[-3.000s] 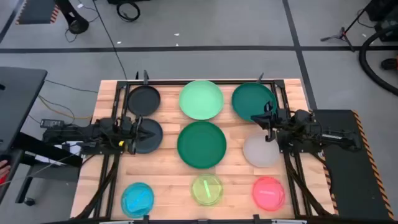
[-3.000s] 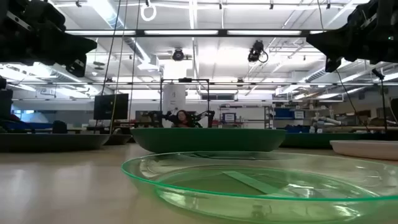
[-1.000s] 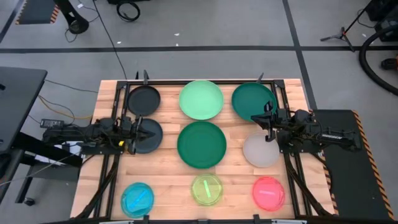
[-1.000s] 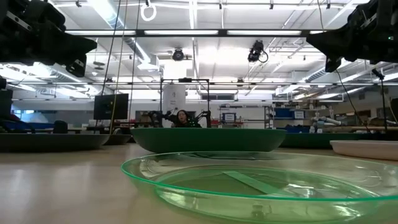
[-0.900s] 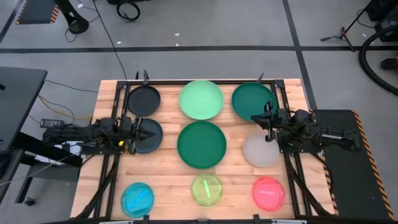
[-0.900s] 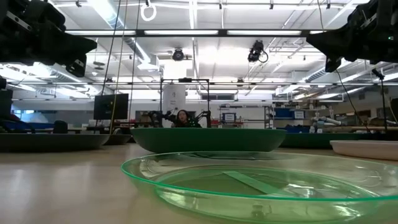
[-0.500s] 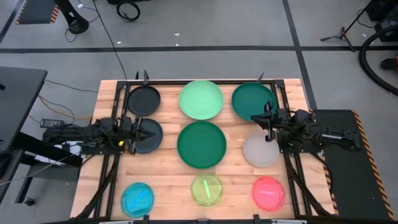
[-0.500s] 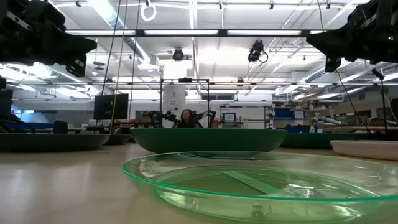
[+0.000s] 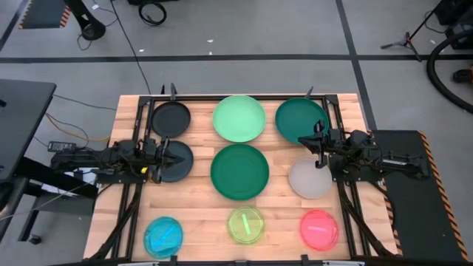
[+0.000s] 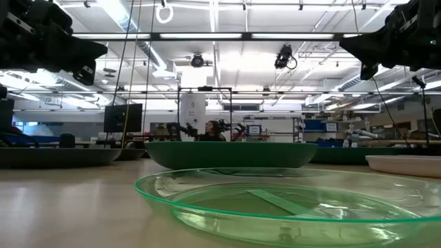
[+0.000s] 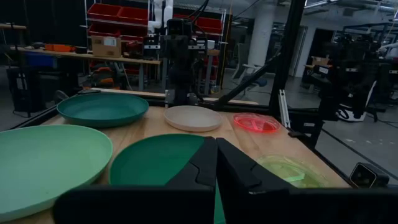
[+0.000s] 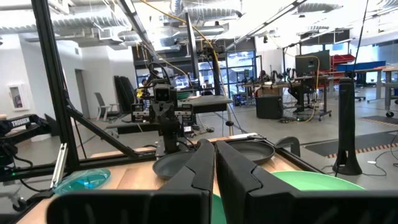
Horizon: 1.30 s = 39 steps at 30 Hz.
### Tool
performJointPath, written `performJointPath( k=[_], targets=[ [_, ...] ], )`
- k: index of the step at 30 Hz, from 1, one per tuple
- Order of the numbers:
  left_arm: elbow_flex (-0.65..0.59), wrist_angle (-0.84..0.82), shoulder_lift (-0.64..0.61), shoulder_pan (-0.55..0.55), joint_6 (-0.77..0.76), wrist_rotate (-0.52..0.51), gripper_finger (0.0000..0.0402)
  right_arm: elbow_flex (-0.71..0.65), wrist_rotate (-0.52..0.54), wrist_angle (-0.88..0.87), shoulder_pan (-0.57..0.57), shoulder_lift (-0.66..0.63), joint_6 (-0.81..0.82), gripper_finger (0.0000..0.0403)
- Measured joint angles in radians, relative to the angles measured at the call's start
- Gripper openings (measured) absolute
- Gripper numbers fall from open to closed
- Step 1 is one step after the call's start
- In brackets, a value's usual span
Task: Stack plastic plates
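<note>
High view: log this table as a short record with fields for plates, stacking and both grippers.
back row: black plate, mint plate, dark green plate
middle row: second black plate, centre green plate, grey plate
front row: blue plate, yellow-green plate, pink plate
stacking: none yet, all nine lie singly
left gripper: shut, above second black plate
right gripper: shut, between dark green and grey plates

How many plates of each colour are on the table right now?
Mint green: 1
Dark green: 2
Black-grey: 2
Pale grey: 1
Blue: 1
Yellow-green: 1
Pink: 1
Total: 9 plates
</note>
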Motion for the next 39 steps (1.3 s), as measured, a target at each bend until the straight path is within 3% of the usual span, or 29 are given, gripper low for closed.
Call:
performJointPath(
  k=[20,26,34,39],
  targets=[
    [0.000,0.017,0.000,0.000,-0.023,0.000,0.0011,0.000,0.000,0.000,0.000,0.000,0.000,0.0026],
    [0.000,0.143,0.000,0.000,-0.165,0.000,0.0011,0.000,0.000,0.000,0.000,0.000,0.000,0.0026],
    [0.000,0.286,0.016,-0.051,-0.238,0.000,0.0011,0.000,0.023,0.016,-0.001,0.000,-0.062,0.0026],
    [0.000,0.493,0.116,-0.156,-0.174,-0.023,0.0012,0.000,0.053,0.162,-0.002,0.000,-0.086,0.0026]
  ],
)
